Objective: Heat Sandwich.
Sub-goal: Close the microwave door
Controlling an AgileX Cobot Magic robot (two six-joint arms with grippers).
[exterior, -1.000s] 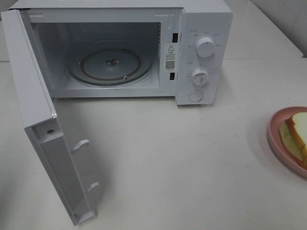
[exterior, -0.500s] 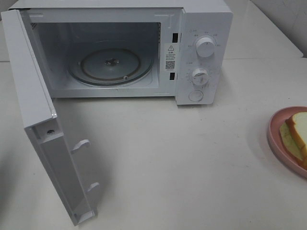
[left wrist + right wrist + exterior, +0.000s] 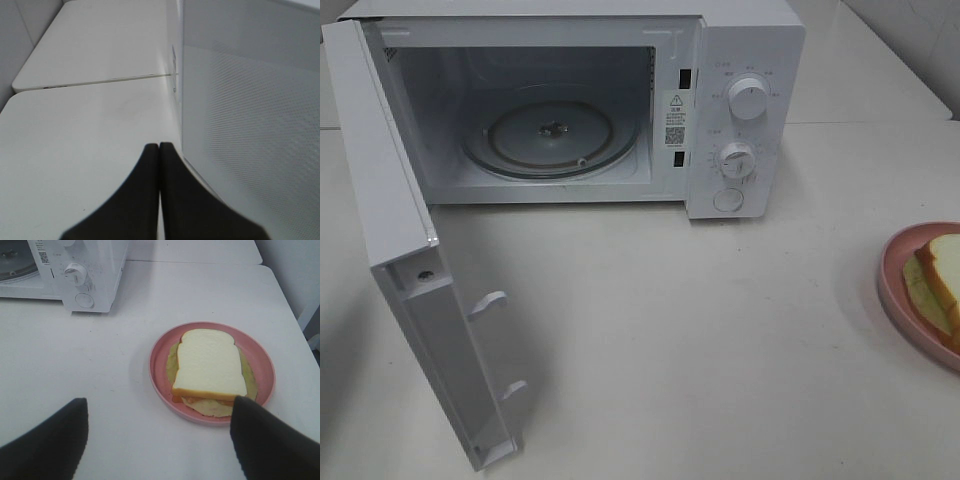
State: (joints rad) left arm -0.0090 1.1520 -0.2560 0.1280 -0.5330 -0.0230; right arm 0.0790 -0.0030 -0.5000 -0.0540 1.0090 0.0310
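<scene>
The sandwich (image 3: pixel 210 367), white bread with tan crust and pale yellow-green filling, lies on a round pink plate (image 3: pixel 160 375); both show cut off at the right edge of the high view, sandwich (image 3: pixel 942 280) on plate (image 3: pixel 892 285). My right gripper (image 3: pixel 159 410) hovers open just short of the plate, holding nothing. The white microwave (image 3: pixel 750 60) stands at the back with its door (image 3: pixel 395 230) swung wide open and the glass turntable (image 3: pixel 550 135) bare. My left gripper (image 3: pixel 159 149) is shut on nothing, beside the outer face of the open door (image 3: pixel 250 130). Neither arm shows in the high view.
The microwave has two dials (image 3: pixel 748 98) and a round button (image 3: pixel 727 200) on its right panel. White tabletop (image 3: pixel 700 330) stretches between the microwave and the plate. A seam between two table sections (image 3: pixel 95 82) runs behind the left gripper.
None visible in the high view; microwave, door and plate stay put.
</scene>
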